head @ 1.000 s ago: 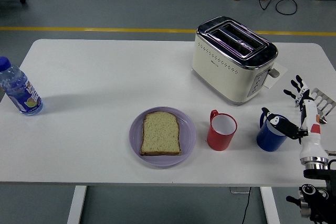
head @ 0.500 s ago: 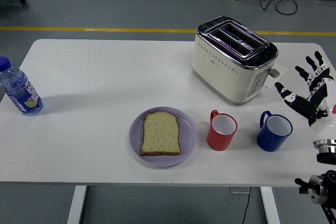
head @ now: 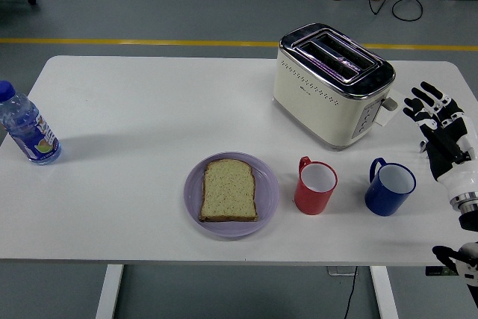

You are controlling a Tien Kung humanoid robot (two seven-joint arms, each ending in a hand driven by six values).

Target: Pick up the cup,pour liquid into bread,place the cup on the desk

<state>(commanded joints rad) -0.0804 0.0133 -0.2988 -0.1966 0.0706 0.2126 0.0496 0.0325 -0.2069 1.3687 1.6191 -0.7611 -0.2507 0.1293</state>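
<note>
A water bottle [head: 27, 128] stands at the frame's left edge; bread [head: 228, 190] lies on a purple plate [head: 267, 201] at lower centre. Right of it stand a red cup [head: 315, 187] and blue cup [head: 389, 187], below the toaster [head: 331, 83]. At the right edge the right hand [head: 441, 134] hovers, fingers spread, grasping nothing.

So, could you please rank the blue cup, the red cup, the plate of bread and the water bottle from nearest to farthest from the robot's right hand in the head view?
From the right hand, which is open at the table's right edge:
1. Blue cup, just left of and below the hand.
2. Red cup, left of the blue cup.
3. Plate with bread, near the table's middle.
4. Water bottle, at the far left edge.
</note>
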